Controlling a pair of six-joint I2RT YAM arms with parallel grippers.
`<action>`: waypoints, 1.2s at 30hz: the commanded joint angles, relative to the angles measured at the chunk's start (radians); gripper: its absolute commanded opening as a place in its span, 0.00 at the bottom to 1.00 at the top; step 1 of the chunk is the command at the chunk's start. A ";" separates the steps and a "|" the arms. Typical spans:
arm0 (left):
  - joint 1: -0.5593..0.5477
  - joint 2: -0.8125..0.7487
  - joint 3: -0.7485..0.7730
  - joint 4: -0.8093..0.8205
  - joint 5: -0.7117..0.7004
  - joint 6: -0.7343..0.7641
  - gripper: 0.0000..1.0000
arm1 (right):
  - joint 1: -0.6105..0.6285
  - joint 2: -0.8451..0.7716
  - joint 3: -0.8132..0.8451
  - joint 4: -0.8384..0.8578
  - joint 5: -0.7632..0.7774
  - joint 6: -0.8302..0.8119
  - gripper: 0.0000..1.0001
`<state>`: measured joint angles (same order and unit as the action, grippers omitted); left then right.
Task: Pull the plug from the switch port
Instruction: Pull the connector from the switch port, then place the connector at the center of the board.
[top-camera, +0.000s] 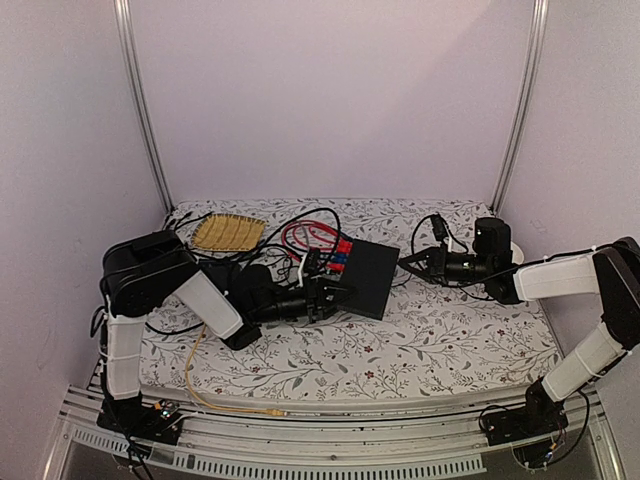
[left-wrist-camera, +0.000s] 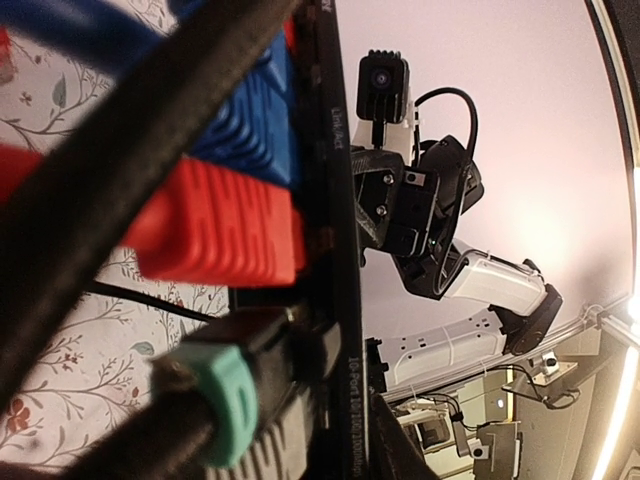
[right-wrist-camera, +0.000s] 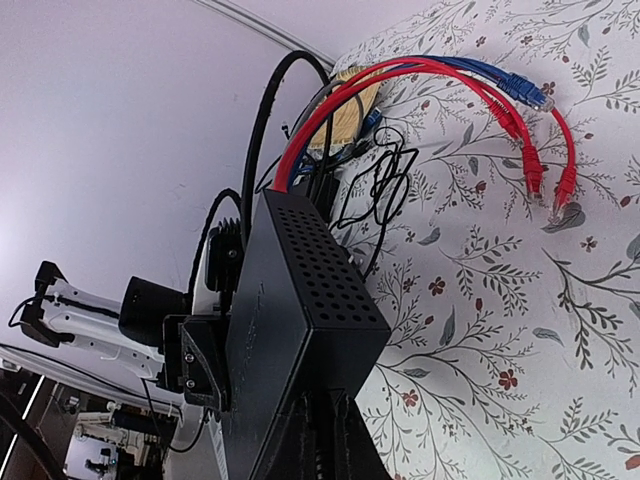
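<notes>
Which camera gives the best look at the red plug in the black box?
The left wrist view: the red plug shows large and close, seated in the box's edge. The top view shows a speck; the right wrist view only the box's back.

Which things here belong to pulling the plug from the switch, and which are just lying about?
Job: switch, its red plug, blue plug and green plug, left gripper, right gripper.
Lying about: straw mat, yellow cable, loose red cables.
</notes>
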<state>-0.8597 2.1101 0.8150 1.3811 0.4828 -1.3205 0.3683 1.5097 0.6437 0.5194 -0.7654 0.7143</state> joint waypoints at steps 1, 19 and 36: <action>0.031 0.007 0.006 0.192 -0.212 -0.001 0.00 | -0.034 0.008 -0.019 -0.019 0.078 -0.024 0.02; 0.035 0.040 0.008 0.259 -0.207 -0.118 0.00 | -0.034 -0.058 -0.032 -0.073 0.097 -0.248 0.02; 0.052 0.033 0.078 0.296 -0.089 -0.059 0.00 | -0.034 0.007 0.013 -0.092 0.098 -0.233 0.02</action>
<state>-0.8257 2.1612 0.8230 1.4750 0.3408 -1.4567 0.3370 1.4727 0.6254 0.4324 -0.6456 0.4351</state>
